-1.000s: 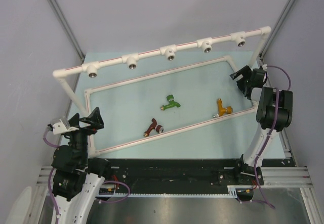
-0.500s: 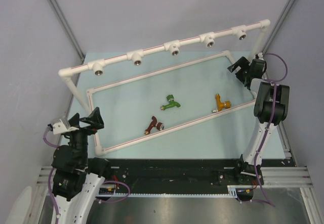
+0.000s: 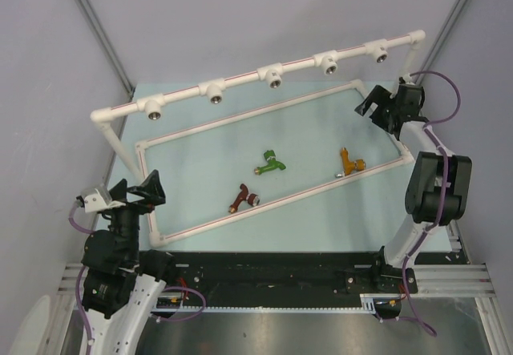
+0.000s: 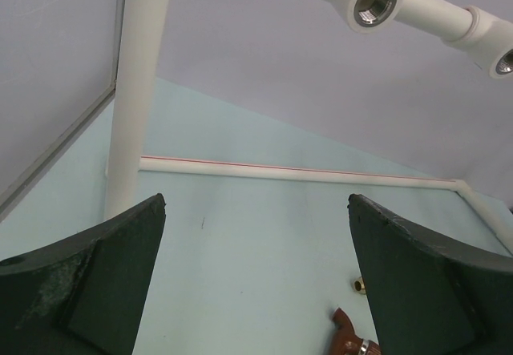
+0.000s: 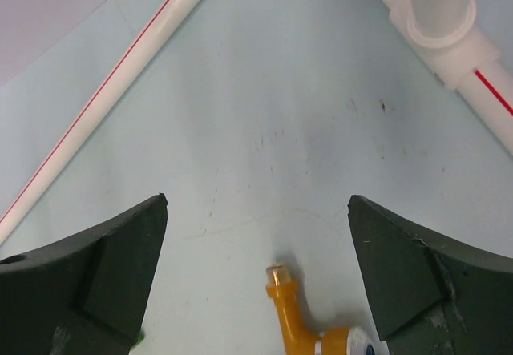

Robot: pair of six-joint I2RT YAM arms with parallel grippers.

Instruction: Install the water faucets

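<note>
Hanging over the worktop's [image 3: 200, 155] near-left corner, the left jaws gape wide and empty. Three faucets lie loose on the pale blue-green surface inside the white pipe frame's [image 3: 240, 83] base loop: the dark red-brown faucet [image 3: 243, 200] nearest, the green faucet [image 3: 270, 163] farther back, and the orange-yellow faucet [image 3: 350, 165] rightmost, beside the near rail. Each looks light and rigid, smooth and probably slippery; gripping across the stubby body, leaving the metallic threaded end free, seems wisest. At far right, the right jaws spread wide near the orange-yellow one, holding nothing.
</note>
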